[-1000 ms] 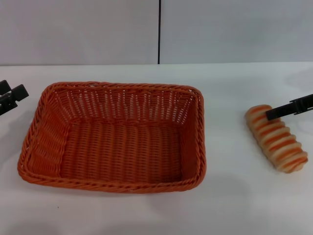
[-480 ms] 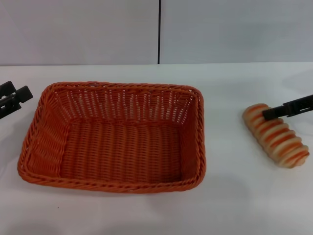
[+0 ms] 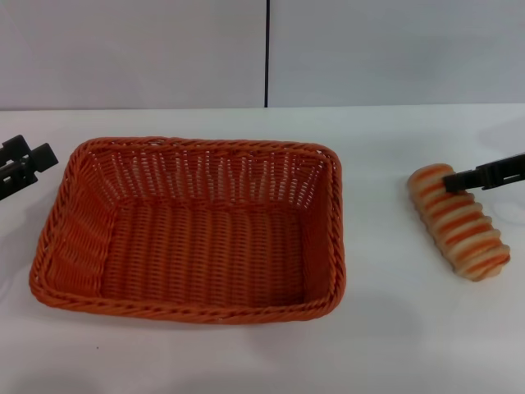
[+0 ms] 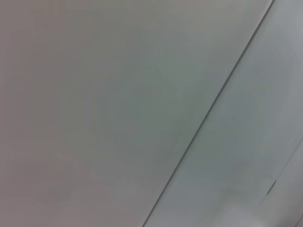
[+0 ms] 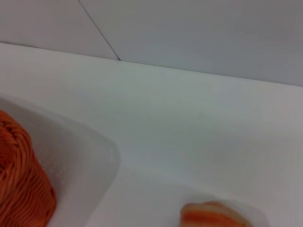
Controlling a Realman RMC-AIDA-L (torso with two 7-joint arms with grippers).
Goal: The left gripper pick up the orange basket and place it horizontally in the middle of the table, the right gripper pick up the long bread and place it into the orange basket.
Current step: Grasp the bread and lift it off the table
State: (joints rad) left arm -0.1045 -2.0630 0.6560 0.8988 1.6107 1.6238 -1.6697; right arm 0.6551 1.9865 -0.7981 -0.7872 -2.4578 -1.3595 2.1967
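The orange basket [image 3: 197, 234] lies lengthwise across the middle of the white table [image 3: 385, 345], empty; one of its corners [image 5: 19, 184] shows in the right wrist view. My left gripper [image 3: 31, 158] hovers open at the table's left edge, just clear of the basket's left rim. The long bread [image 3: 459, 226] lies at an angle on the right side, and its end [image 5: 213, 216] also shows in the right wrist view. My right gripper [image 3: 449, 182] reaches in from the right edge and is shut on the bread's far end.
A grey wall with a dark vertical seam [image 3: 267, 49] stands behind the table. The left wrist view shows only that wall. Bare tabletop lies between the basket and the bread.
The bread has shifted slightly up and away together with the right gripper. The left gripper has barely moved at the left edge. The basket has not moved.
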